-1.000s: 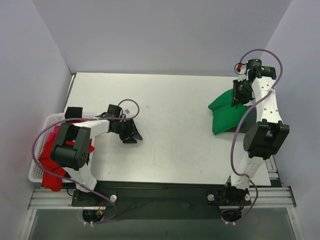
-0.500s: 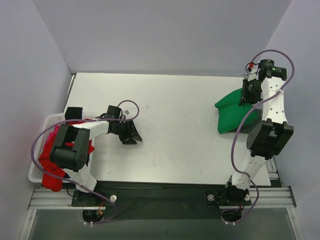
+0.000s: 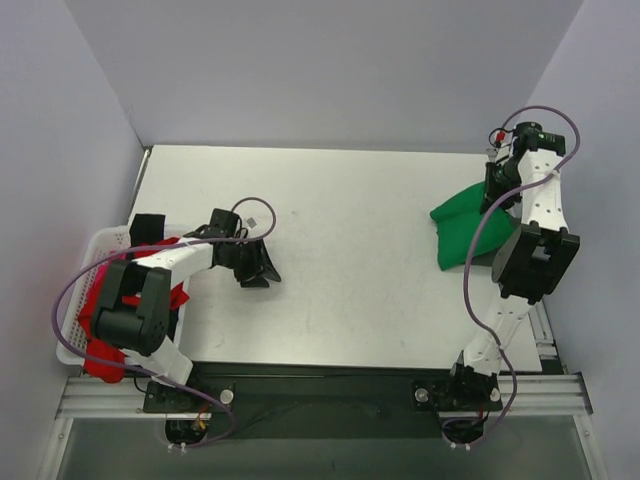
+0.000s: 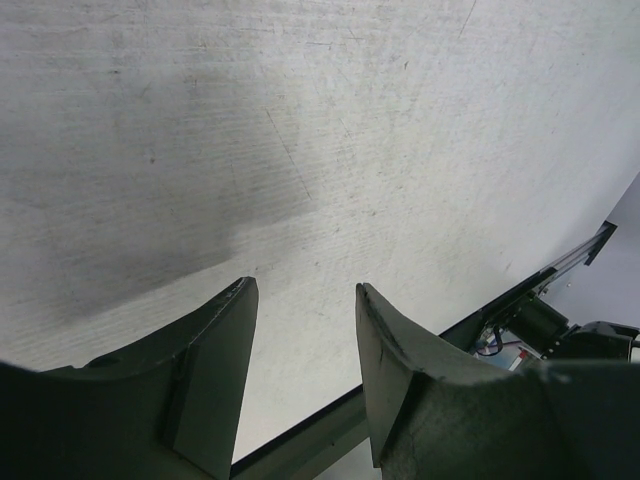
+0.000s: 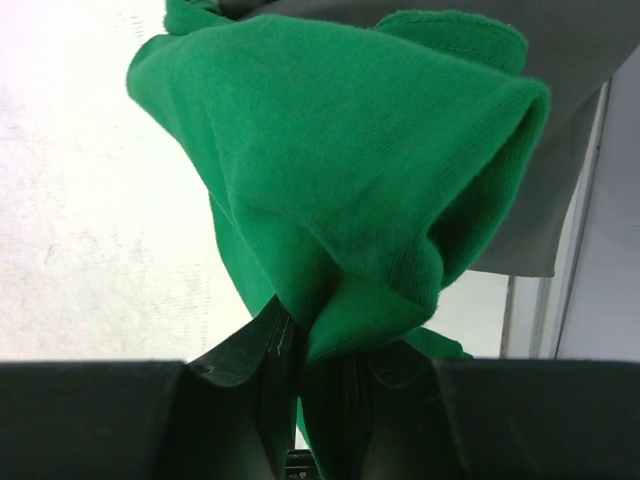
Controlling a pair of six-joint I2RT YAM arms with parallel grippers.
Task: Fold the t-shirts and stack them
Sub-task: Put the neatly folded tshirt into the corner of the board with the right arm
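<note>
Placement step, seemingly: right pincer [image 5: 310, 372] clamped on bunched green t-shirt [image 5: 340, 180], cloth trailing beneath onto bench [image 3: 350, 220]; left pincer [image 4: 305, 330] parted, empty. Next, probably: lowering, then releasing flat.

White basket [image 3: 66, 347] by table [image 3: 360, 230]

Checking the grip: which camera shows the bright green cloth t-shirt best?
Right wrist: the bright green cloth t-shirt fills it, pinched in the right gripper. Top external shows it small and partly covered. Left wrist shows none of it.
</note>
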